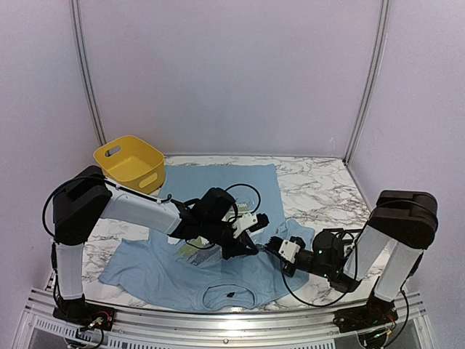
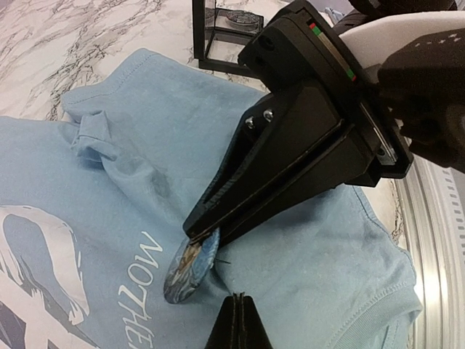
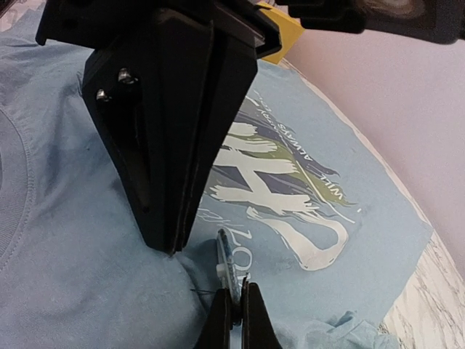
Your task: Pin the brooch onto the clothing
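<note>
as pinning is in hand: marble surface (image 1: 320, 182), bearing clothing (image 1: 218, 180) spread flat; left end effector (image 3: 173, 247) closed, tips on cloth; right end effector (image 2: 197, 234) clamped on brooch (image 2: 190, 273), edge-on beside the lettering. next, likely: pin eased through fabric.

Round patterned brooch (image 2: 190, 273) stands tilted on the spread light-blue T-shirt (image 1: 160, 273).

A yellow basket (image 1: 145, 177) sits upper left on the grey-veined marble tabletop (image 1: 320, 182), a metal rail (image 1: 218, 320) runs along the frame's bottom, and a black-framed clear box (image 2: 197, 33) shows at the left wrist view's top.
</note>
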Tool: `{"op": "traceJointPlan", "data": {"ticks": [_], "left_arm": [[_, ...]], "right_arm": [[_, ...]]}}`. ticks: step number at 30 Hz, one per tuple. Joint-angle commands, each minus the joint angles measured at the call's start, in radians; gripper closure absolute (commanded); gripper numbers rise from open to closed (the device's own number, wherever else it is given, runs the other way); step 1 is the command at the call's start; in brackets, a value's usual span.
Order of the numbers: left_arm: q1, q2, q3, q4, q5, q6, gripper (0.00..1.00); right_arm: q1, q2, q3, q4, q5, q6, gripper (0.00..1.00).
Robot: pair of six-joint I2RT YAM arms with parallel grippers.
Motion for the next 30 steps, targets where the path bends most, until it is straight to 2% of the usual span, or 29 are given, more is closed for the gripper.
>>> {"op": "traceJointPlan", "data": {"ticks": [1,6,15,22,30], "left_arm": [[0.001,-0.033,-0.008,0.023,0.002,0.001,1.0],[0.001,-0.032,-0.013,0.023,-0.002,0.001,1.0],[0.002,-0.031,-0.015,0.019,0.001,0.01,1.0],[0.001,-0.035,-0.019,0.017,0.011,0.012,1.0],[0.001,-0.039,-0.018,0.019,0.018,0.011,1.0]], "right_arm": [[0.015,0.007,-0.02,0.057,-0.049,0.026,1.0],[0.015,0.0,-0.039,0.088,-0.098,0.076,1.0],[0.015,-0.002,-0.045,0.113,-0.089,0.119,1.0],[0.011,-0.018,0.005,0.06,0.034,0.078,1.0],[0.006,0.021,0.014,0.077,0.055,0.04,1.0]]}}
